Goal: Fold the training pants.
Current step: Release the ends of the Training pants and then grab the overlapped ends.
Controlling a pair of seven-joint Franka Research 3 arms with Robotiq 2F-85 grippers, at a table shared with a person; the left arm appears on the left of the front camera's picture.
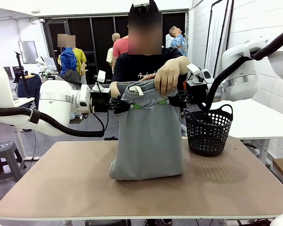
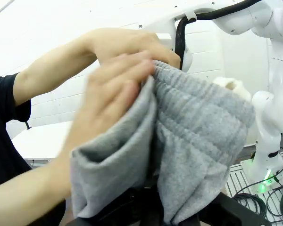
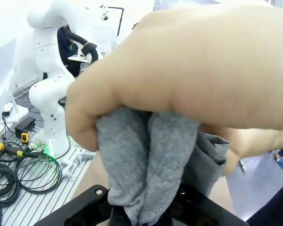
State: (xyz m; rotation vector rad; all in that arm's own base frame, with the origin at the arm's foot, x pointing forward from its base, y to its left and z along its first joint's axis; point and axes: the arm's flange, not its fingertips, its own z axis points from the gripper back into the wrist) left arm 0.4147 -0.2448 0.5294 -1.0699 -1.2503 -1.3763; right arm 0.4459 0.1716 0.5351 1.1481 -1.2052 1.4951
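The left gripper [image 1: 119, 104] and the right gripper [image 1: 179, 100] are both squeezed tight on the training pants [image 1: 148, 141], holding them up. A person's hand [image 1: 167, 76] grabs the top.

Middle of the table blocked; left side and near edge free.

The light grey jersey training pants [image 1: 148, 141] hang like a curtain over the middle of the brown tabletop [image 1: 61, 179], hem touching it, strung between the left gripper [image 1: 119, 104] and the right gripper [image 1: 178, 100], both clamped on the waistband. The person's hand [image 1: 167, 75] covers the waistband's top. A black plastic mesh basket [image 1: 208, 132] stands just right of the cloth. Bare board lies to the left and in front.
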